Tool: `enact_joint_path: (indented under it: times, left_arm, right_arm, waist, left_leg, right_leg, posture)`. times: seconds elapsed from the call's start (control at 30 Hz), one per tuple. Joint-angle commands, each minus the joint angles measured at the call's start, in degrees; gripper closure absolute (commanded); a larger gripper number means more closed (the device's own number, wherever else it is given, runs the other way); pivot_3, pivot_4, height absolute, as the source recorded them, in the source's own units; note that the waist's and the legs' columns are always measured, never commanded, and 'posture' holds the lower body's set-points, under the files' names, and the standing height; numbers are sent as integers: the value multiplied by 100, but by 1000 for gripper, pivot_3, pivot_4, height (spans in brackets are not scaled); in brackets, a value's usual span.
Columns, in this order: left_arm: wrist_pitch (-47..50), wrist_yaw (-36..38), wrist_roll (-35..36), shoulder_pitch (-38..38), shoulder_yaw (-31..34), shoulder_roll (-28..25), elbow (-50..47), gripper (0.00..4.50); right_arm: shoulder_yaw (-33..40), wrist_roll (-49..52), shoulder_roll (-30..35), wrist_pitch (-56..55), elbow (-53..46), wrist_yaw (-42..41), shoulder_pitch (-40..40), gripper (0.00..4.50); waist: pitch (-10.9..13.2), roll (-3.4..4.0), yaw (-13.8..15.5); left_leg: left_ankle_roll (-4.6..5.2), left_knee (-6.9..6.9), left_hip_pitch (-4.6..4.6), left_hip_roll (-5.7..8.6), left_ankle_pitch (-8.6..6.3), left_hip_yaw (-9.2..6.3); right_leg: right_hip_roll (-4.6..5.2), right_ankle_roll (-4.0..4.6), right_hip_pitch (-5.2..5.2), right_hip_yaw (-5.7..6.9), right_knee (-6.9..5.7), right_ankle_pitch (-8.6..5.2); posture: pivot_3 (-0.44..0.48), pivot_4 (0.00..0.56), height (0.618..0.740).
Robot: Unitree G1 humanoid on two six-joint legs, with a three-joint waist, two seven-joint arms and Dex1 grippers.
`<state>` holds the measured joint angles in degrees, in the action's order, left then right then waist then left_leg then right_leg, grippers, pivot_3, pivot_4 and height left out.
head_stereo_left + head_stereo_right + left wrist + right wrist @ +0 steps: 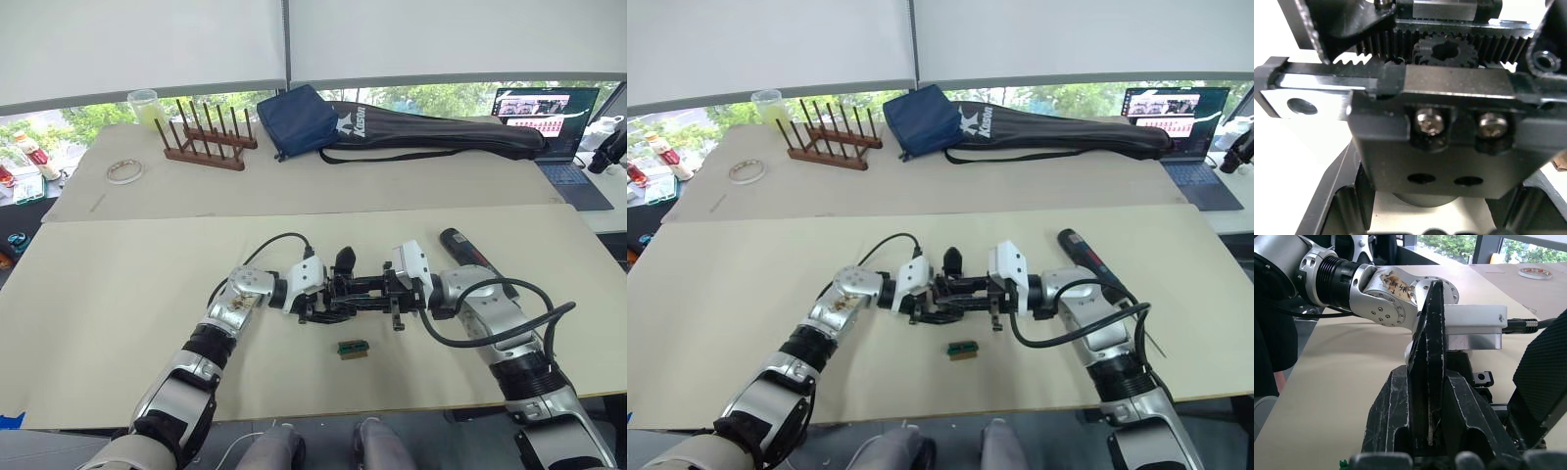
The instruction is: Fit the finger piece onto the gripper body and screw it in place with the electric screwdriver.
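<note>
Left eye view: both arms meet over the middle of the near table, with the gripper body held between them just above the tabletop. The left gripper comes at it from the robot's left and the right gripper from the robot's right.

Left wrist view: the gripper body sits right against the camera. Visible on it are a toothed rack, a small gear, two silver screw heads side by side and two empty holes beneath them. The left gripper's own fingers are half open, closed on the part.

Right wrist view: the right gripper has its two black fingers pressed against either side of a thin black upright piece, the finger piece, which stands on edge with its tip pointing up. In the left eye view its tip rises above the gripper body.

The electric screwdriver lies flat on the near table beside the right forearm, apart from both grippers. A small green block lies on the table just in front of the held part.

On the far table are a wooden rack, a roll of tape, a blue pouch, a long black bag and an open laptop.
</note>
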<state>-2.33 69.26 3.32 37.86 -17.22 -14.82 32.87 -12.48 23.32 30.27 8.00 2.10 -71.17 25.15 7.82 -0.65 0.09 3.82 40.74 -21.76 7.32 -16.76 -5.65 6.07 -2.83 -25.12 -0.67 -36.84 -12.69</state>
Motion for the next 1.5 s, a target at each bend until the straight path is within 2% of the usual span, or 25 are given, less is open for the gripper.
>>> enact_joint_path:
  times: [0.03,0.5,0.87,1.07,1.5]
  left_arm:
    - [-9,-23,148,77,160,-24,-218,2135]
    - [3,-49,156,64,159,-20,-225,2135]
    - [-9,-44,157,73,161,-22,-208,2135]
    - [-18,-50,158,84,154,5,-194,2135]
    - [-8,-65,167,55,158,-4,-212,2135]
  right_arm:
    - [-393,-291,92,575,283,-37,-409,4113]
    - [-237,-313,60,480,191,332,-820,4113]
    - [-313,-367,151,549,370,52,-533,4113]
    - [-510,-324,331,1141,247,-157,-375,4113]
    - [-560,-433,297,1234,-203,163,-272,4113]
  waist:
    - [0,0,0]
    - [-31,4,6]
    - [-31,5,5]
    - [-32,5,9]
    - [-35,5,10]
  left_leg:
    - [0,0,0,-1,0,0]
    - [0,-3,2,-1,0,0]
    - [0,-5,1,-2,0,0]
    - [0,-5,0,-1,0,0]
    - [-1,-6,1,-4,-1,0]
  right_leg:
    - [1,0,0,-1,0,0]
    - [2,0,1,-2,3,0]
    - [1,0,1,-2,6,0]
    - [3,0,1,-2,7,0]
    - [10,0,1,-3,7,0]
  posture:
    - [0,150,740]
    - [0,150,740]
    - [0,150,740]
    - [0,150,740]
    - [0,150,740]
